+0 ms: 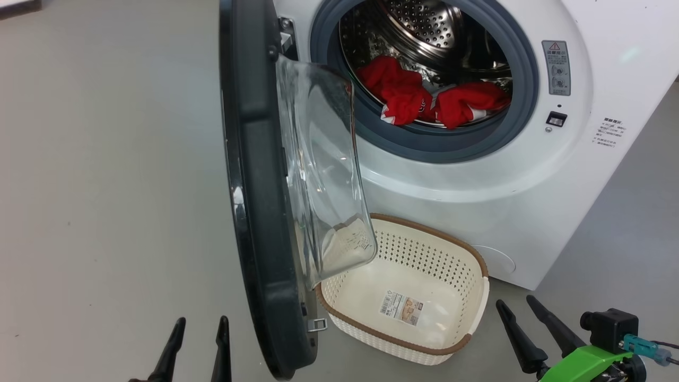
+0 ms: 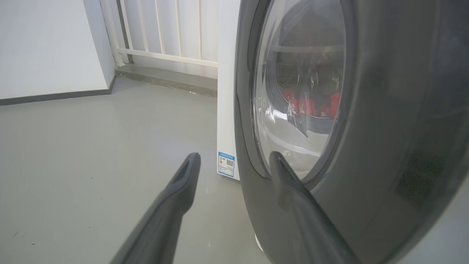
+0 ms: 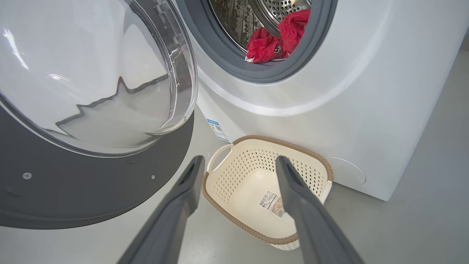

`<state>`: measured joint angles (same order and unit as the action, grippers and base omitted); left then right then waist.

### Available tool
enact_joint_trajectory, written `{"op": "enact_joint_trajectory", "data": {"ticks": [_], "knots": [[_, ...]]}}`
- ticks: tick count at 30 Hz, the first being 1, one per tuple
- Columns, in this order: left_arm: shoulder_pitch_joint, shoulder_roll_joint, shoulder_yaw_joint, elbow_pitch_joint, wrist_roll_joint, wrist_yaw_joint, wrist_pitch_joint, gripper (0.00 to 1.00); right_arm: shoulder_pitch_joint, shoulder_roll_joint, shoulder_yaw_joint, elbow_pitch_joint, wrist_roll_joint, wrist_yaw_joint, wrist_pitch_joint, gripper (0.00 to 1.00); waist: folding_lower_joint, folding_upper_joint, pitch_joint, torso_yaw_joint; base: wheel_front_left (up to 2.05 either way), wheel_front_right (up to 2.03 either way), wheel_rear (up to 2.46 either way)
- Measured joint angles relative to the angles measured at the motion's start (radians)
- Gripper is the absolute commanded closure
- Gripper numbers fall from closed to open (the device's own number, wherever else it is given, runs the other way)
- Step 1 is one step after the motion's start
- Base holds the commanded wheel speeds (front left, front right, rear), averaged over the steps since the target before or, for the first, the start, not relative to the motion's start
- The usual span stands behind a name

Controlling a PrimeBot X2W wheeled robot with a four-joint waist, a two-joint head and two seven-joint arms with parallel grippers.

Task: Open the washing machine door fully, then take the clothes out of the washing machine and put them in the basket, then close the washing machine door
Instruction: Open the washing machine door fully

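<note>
left gripper (image 1: pixel 202 320): is hovering low over the floor (image 1: pixel 106 185), fingers spread apart and gripping nothing; in the left wrist view one finger (image 2: pixel 293 190) is lying across the black rim of the washing machine door (image 2: pixel 384 128), and whether they are touching cannot be told
right gripper (image 1: pixel 515 301): is hanging near the right end of the basket (image 1: pixel 424 254), fingers parted, carrying nothing and touching nothing
door: is standing open, edge-on to the head camera, its glass bowl (image 1: pixel 323 170) bulging toward the washing machine (image 1: pixel 477 201) and overhanging the basket's left end
drum: the steel drum (image 1: pixel 424 26) is showing uncovered inside the grey rubber ring (image 1: pixel 424 146)
clothes (image 1: pixel 408 98): are lying in a red heap at the drum's lower front, resting against the ring
basket: is sitting on the floor just before the machine, below the opening, a sticker (image 1: pixel 401 307) showing on its bottom
in the way: the open door is standing between the left gripper and the basket
around: a blue label (image 3: pixel 218 129) is showing low on the machine's left side; a white railing (image 2: pixel 165 29) is standing behind
</note>
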<state>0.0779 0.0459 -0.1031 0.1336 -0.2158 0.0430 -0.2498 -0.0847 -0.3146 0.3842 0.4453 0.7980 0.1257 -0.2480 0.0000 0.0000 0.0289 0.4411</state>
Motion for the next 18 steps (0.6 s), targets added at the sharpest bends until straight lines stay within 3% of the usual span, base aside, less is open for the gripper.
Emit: {"op": "enact_joint_trajectory", "data": {"ticks": [7,18], "knots": [[0.000,0.000,0.000,0.000,0.000,0.000,0.000,0.00,0.040,0.038,-0.078,-0.051,-0.134,0.000,0.000,0.00,0.0000,0.0000,0.000,0.002,0.00,0.00,0.00],[0.000,0.000,0.000,0.000,0.001,0.000,0.000,0.00,0.067,0.073,-0.158,-0.105,-0.250,0.000,0.000,0.00,0.0000,0.0000,0.004,0.001,0.00,0.00,0.00]]}}
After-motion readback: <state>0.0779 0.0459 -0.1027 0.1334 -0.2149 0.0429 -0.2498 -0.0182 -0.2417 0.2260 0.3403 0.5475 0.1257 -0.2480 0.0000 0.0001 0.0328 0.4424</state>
